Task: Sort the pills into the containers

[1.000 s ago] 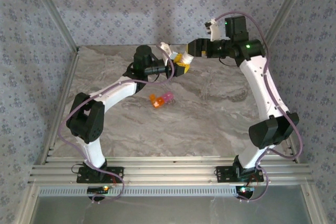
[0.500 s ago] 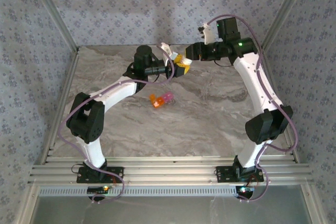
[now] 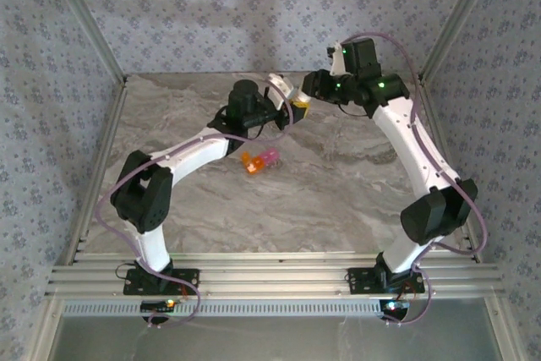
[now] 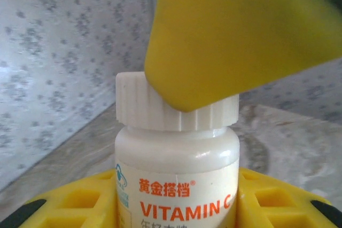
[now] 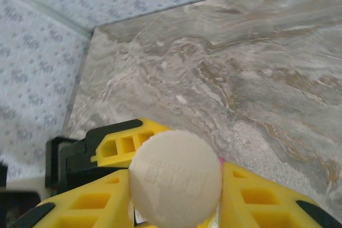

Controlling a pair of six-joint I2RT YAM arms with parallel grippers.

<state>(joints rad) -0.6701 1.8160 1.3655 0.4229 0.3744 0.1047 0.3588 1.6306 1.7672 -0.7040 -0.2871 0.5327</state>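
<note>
In the overhead view the bottle (image 3: 297,104) was almost hidden where the two yellow grippers met at upper centre, and its lower half ran off the bottom edge of the left wrist view. There the left gripper (image 4: 174,188) was clamped on the white body from both sides, level with the printed "VITAMIN C". One yellow finger (image 4: 240,30) of the other arm covered the upper right of the ribbed cap (image 4: 160,108), blurred and cut off by the top edge. From the right wrist the right gripper (image 5: 175,188) looked closed about that cap, a finger on either side, though the cap's round top hid the contact itself. Half a second earlier the right gripper had hung just right of the left one. It had since swung in over the bottle, and the left arm had pushed a little to the right. The containers (image 3: 260,159) had not moved: a tiny translucent strip, orange at the left end and pink at the right, lying on the marbled tabletop (image 3: 338,183) near mid-frame, below and left of the grippers. It was too small to tell what lay inside.
</note>
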